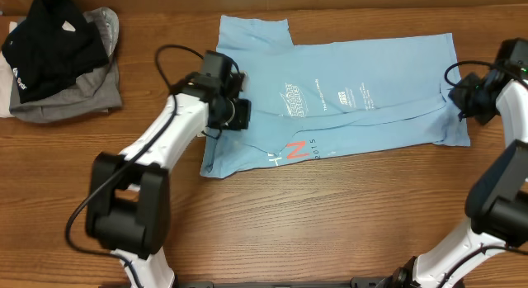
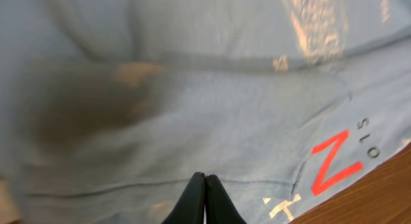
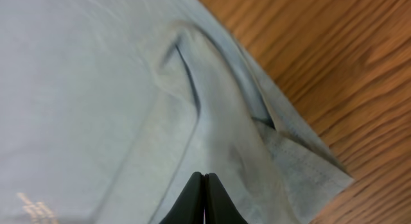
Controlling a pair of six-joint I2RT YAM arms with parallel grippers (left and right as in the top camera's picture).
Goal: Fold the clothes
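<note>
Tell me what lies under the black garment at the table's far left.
A grey garment lies under the black garment, showing past its right and near edges, with the wooden table below. How the grey one sits underneath is covered.

Black garment point(image 1: 48, 42) lies atop grey garment point(image 1: 87, 96) on wooden table point(image 1: 330, 222)
</note>
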